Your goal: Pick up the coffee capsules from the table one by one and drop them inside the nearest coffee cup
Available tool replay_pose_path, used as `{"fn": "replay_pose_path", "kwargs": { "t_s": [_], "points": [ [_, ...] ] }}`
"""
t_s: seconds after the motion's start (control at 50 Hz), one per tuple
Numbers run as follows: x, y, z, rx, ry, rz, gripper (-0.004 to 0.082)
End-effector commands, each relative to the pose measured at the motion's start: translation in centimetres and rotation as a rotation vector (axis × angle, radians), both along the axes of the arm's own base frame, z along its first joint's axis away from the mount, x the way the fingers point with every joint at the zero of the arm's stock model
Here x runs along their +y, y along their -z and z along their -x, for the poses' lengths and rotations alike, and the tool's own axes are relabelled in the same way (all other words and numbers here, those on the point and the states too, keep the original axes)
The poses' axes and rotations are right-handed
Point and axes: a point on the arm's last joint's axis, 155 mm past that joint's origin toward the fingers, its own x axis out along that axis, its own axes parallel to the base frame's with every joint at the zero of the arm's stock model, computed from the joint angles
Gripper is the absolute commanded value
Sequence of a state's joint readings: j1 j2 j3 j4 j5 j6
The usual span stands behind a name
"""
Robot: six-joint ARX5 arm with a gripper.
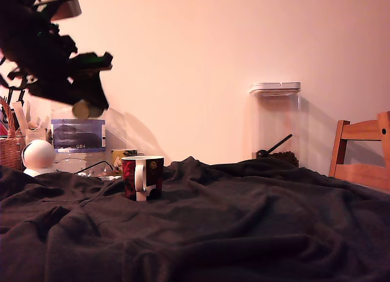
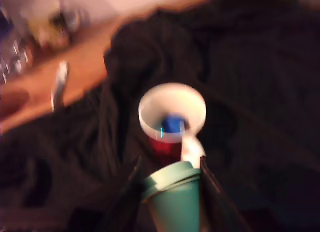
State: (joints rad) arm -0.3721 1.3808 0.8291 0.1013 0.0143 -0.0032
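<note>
In the exterior view the end effector [image 1: 85, 107] hangs high at the view's left, well above the bench [image 1: 244, 233], and it is clenched on a coffee capsule [image 1: 87, 109] whose pale round end shows just under the dark, motion-smeared arm. From there the coffee cup [image 1: 142, 178] lies at about 5 o'clock, lower and toward the view's right, standing upright on the wrinkled dark cloth with its white handle facing the camera. That offset is what the coming move turns on, in my judgement: the capsule must be carried across and down until it sits over the white rim before it is let go.

The wrist view shows the same relation more closely. The capsule [image 2: 172, 197] sits between the dark fingers [image 2: 212, 192], its long axis pointing toward the cup [image 2: 172, 117], flanged end leading. The cup's open mouth lies just ahead at 12 o'clock, and something blue rests inside it; I cannot tell what it is.

Much is hard to make out. Both views are blurred, the arm in the exterior view is nearly a silhouette, and the fingertips cannot be separated from it there. No other capsules show on the bench in either view. At the exterior view's right stand a clear lidded canister [image 1: 275, 123] and a wooden chair [image 1: 362, 151], well apart from the cup.
</note>
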Motion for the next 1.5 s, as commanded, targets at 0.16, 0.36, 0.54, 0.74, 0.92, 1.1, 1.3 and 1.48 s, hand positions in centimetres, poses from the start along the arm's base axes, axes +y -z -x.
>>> {"fn": "replay_pose_path", "kwargs": {
  "t_s": [0.16, 0.36, 0.54, 0.74, 0.92, 1.1, 1.3, 1.48],
  "points": [
    [-1.4, -1.8, -0.4, -0.092, 0.029, 0.041, 0.0251],
    [-2.2, -2.2, -2.0, -0.118, 0.029, 0.072, 0.0251],
    [-3.3, -2.3, -4.2, -0.124, 0.042, 0.081, 0.0251],
    [-4.3, -2.5, -6.7, -0.124, 0.042, 0.081, 0.0251],
    [-4.9, -2.1, -8.8, -0.083, 0.041, 0.068, 0.0251],
    [-5.7, -1.4, -10.4, -0.019, 0.055, 0.052, 0.0252],
    [-5.6, 0.7, -11.8, 0.079, 0.038, 0.025, 0.0252],
    [-5.7, 2.8, -12.9, 0.148, 0.043, 0.025, 0.0252]
  ]
}}
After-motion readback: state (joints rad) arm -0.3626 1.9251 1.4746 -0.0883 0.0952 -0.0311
